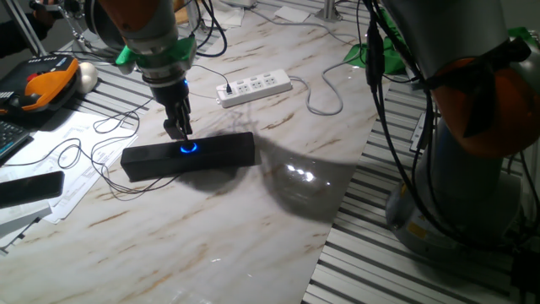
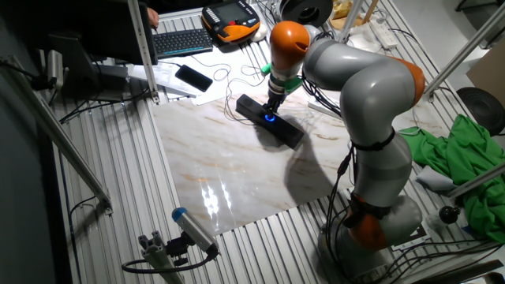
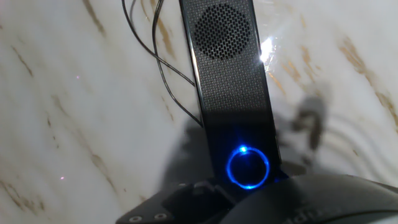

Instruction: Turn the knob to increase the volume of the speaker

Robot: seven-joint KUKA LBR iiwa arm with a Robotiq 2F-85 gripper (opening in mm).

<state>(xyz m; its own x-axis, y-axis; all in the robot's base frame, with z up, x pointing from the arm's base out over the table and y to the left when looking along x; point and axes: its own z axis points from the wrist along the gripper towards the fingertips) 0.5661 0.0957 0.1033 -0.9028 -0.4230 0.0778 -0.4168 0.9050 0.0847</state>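
Note:
The speaker (image 1: 215,154) is a long black soundbar lying on the marble table, also seen in the other fixed view (image 2: 286,130) and the hand view (image 3: 227,74). The knob (image 1: 187,149) glows with a blue ring at the bar's middle (image 2: 270,118) (image 3: 247,168). My gripper (image 1: 179,132) points down right over the knob, its fingertips just above it and narrowly apart. The hand view shows the whole blue ring uncovered, with dark blurred fingers (image 3: 180,202) at the bottom edge. A thin black cable (image 3: 158,56) runs away from the bar.
A white power strip (image 1: 253,87) lies behind the speaker. A flat black slab (image 1: 29,187) and papers lie at the left. An orange pendant (image 1: 42,84) and a keyboard (image 2: 181,39) sit at the far side. The marble edge (image 1: 337,228) drops to a slatted frame.

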